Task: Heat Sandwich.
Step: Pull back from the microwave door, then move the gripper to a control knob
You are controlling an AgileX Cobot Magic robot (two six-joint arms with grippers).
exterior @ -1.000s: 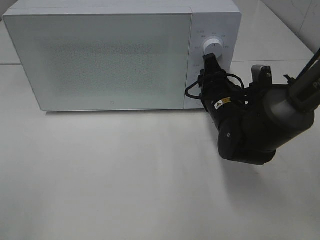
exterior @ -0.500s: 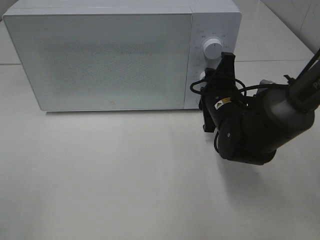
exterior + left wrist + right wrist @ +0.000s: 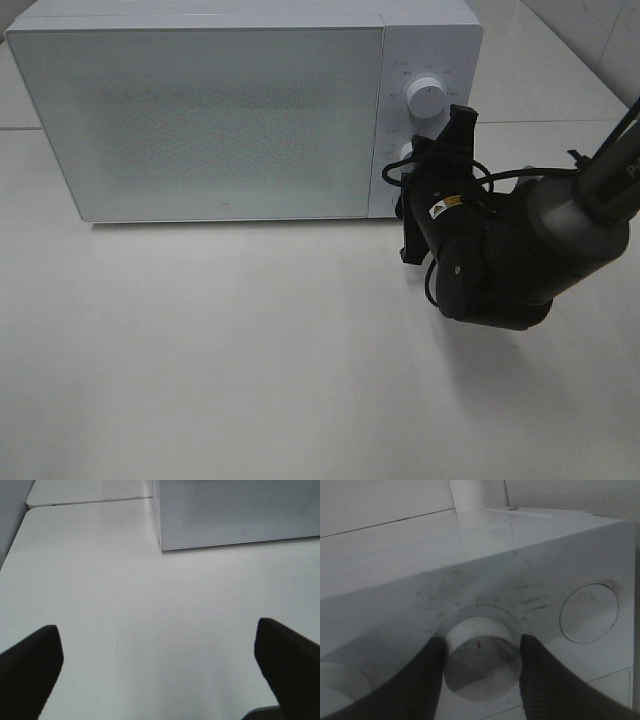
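Operator: What are your right jaws doing?
Arm: I am holding them partly open, pads (image 3: 431, 680) touching both sides of the lower knob (image 3: 481, 662) on the microwave (image 3: 432, 40), gripping it.
Operator: And the left jaws?
Arm: I am holding them spread wide above the desk (image 3: 150, 605), gripping nothing.
Operator: The sandwich?
Arm: I cannot tell where it is lying; the microwave door (image 3: 200, 120) is standing shut.

White table in a pale, evenly lit room

The table (image 3: 250, 380) is smooth, matte white, made of slabs that meet at a thin straight seam (image 3: 20, 128) running across its far part. Behind its far right corner stands a pale tiled surface (image 3: 610, 40) with fine grout lines. Soft, even light leaves a faint sheen on the tabletop.
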